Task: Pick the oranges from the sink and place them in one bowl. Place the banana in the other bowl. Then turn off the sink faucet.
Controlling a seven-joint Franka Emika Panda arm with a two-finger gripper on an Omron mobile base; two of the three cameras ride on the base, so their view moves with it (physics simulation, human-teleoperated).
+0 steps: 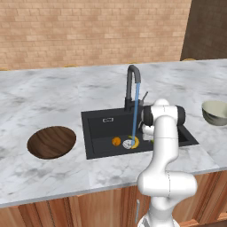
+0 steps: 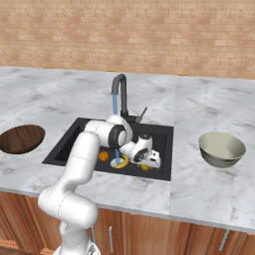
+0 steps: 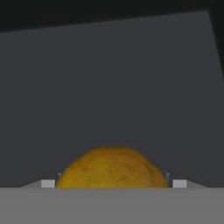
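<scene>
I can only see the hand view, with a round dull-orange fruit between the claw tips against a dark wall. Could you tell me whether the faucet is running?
Observer: Yes, a blue stream falls from the sink faucet onto the drain.
Operator: Thank you. What else lies in the basin?
Observer: A bright orange and the banana lie on the floor of the sink, on either side of the drain.
Operator: And are the bowls filled?
Observer: Both look empty. The wooden bowl sits on the counter left of the sink in both base views, and the grey bowl sits to its right.
</scene>
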